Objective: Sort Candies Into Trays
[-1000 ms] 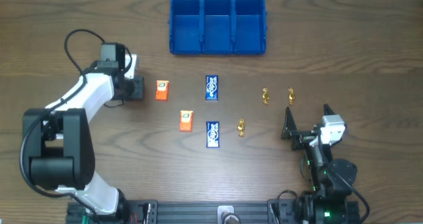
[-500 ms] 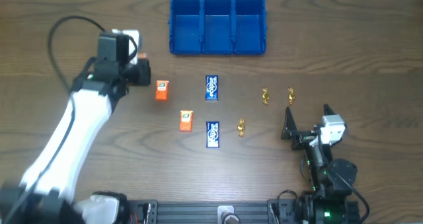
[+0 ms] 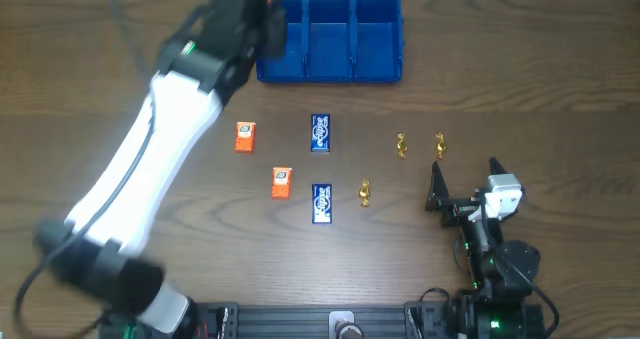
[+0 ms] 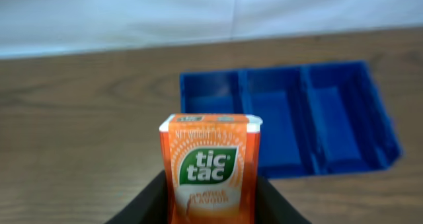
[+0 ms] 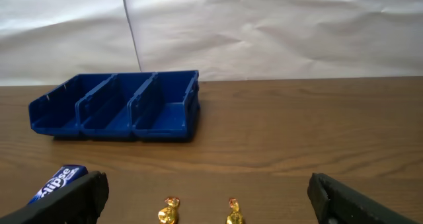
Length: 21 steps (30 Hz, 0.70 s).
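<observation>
My left gripper [image 4: 210, 209] is shut on an upright orange mint box [image 4: 210, 168], held high in the air. In the top view the left gripper [image 3: 262, 21] shows by the left end of the blue three-compartment tray [image 3: 330, 76], and from the left wrist the tray [image 4: 330, 159] lies ahead and below. Two orange boxes [image 3: 245, 137] [image 3: 282, 182], two blue packs [image 3: 320, 133] [image 3: 321, 203] and three gold candies [image 3: 401, 145] [image 3: 439, 144] [image 3: 365, 192] lie on the table. My right gripper [image 3: 465, 186] stands open at the right, near the gold candies [image 5: 169, 212].
The wooden table [image 3: 540, 99] has free room left and right of the candies. The raised left arm [image 3: 150, 179] crosses the table's left side. A white backdrop [image 5: 264, 26] stands behind the tray [image 5: 119, 108]. A blue pack [image 5: 56, 182] lies well to the left of my right gripper.
The left arm has risen and swung from beside the left orange box up toward the tray's left end. The right arm has not moved.
</observation>
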Motion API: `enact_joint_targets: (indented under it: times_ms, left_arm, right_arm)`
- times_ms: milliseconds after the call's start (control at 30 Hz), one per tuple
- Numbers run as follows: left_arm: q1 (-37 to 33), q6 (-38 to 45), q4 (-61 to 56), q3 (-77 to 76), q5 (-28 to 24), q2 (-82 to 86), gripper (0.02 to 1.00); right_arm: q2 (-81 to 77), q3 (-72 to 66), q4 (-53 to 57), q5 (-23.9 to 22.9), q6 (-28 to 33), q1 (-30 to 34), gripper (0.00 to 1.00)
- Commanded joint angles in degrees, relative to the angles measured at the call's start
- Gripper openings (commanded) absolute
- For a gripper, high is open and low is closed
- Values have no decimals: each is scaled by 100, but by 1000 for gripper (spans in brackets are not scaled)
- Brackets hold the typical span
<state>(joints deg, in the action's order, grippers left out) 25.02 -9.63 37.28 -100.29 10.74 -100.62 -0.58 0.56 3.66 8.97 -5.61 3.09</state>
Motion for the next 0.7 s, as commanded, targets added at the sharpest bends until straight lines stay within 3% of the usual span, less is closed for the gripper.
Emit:
enact_joint_targets:
  times_ms: [33, 233, 433, 467, 533, 600, 700]
  left_arm:
    - [-39, -341, 380, -1320, -31, -1453, 279]
    - [-330, -734, 363, -1580, -728, -2396, 281]
    - [-374, -774, 278, -1580, -732, -2717, 303]
    - [-376, -774, 280, -1580, -717, -2721, 347]
    - [-378, -774, 275, -1580, -647, -2721, 549]
    - [-380, -776, 278, -1580, -520, -2699, 812]
    - [-358, -774, 498, -1580, -122, -2218, 904]
  right_arm:
    - [39, -11, 24, -33, -33, 2, 1000]
    - [39, -11, 24, -35, -33, 2, 1000]
    - [39, -11, 24, -35, -33, 2, 998]
    - [39, -11, 24, -33, -33, 2, 1000]
    - [39, -11, 24, -33, -33, 2, 1000]
    - [39, -11, 24, -35, -33, 2, 1000]
    - [39, -11, 24, -35, -33, 2, 998]
